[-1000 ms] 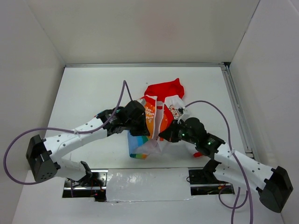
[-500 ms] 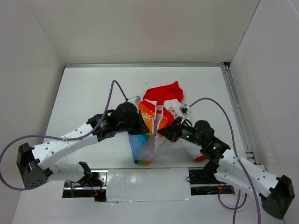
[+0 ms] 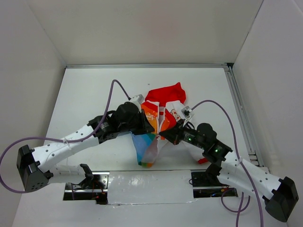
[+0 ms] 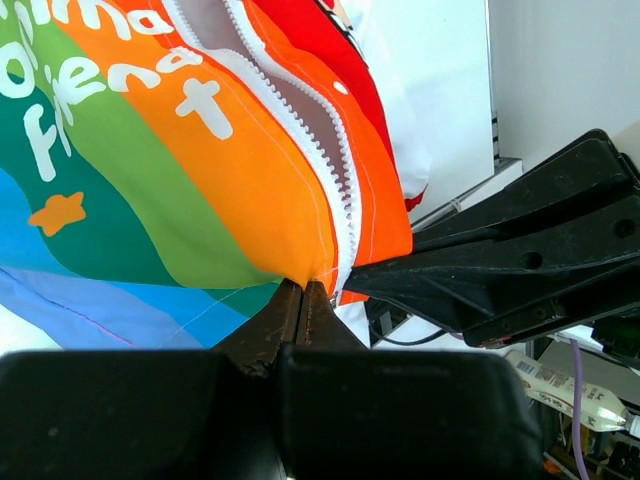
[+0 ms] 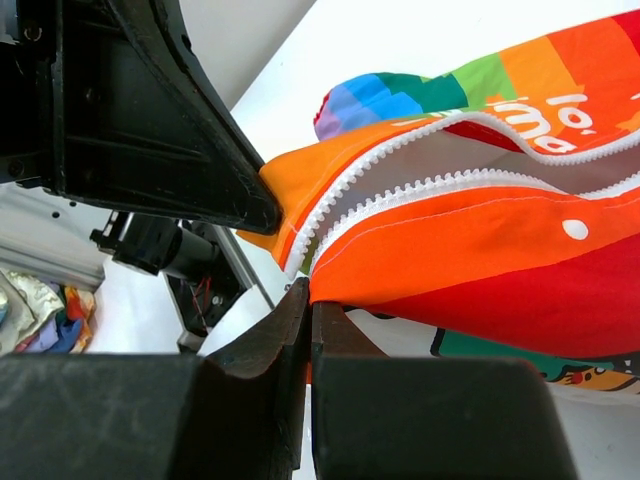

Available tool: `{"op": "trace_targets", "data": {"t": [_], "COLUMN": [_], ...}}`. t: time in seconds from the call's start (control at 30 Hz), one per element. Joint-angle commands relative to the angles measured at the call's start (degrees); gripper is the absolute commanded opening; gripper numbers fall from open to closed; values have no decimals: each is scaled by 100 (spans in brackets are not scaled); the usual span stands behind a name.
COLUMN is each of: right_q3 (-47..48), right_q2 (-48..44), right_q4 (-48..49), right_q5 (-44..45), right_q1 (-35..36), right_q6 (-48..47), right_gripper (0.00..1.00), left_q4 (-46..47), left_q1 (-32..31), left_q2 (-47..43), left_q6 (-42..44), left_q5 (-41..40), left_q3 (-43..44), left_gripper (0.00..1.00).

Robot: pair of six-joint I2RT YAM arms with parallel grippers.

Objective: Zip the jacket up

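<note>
The jacket (image 3: 151,115) is held up off the table between both grippers, its red hood (image 3: 165,92) at the back and its rainbow lower part (image 3: 146,150) hanging down. The front is open, with two rows of white zipper teeth (image 4: 335,150) apart; they also show in the right wrist view (image 5: 400,190). My left gripper (image 3: 144,125) is shut on the orange front edge (image 4: 300,240) beside the teeth. My right gripper (image 3: 165,134) is shut on the other orange edge (image 5: 450,260). The two grippers sit close together, tip to tip. No zipper slider is visible.
The white table (image 3: 85,94) has white walls on three sides and a metal rail (image 3: 239,109) along its right edge. Purple cables (image 3: 113,94) loop over both arms. A shiny plate (image 3: 142,187) lies at the near edge between the arm bases.
Both grippers have lifted the jacket and moved slightly toward the back. The rainbow lower part now hangs down narrower between them.
</note>
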Motion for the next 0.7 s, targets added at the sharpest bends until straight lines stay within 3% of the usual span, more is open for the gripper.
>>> {"op": "trace_targets", "data": {"t": [0.0,0.67], "right_q3": [-66,-225], "right_q2": [-165,-587], "right_q4": [578,797], "right_q5": [2,379], "right_q1": [68,85], "right_q6": [-67,73], "right_gripper": [4,4], "left_q4": [386,535], "left_q1": [4,4], "left_q2": [-177,-160], "left_q6": [-99,-258], "left_q5": [35,106], "left_q3": [18,-113], "left_gripper": [0,0]}}
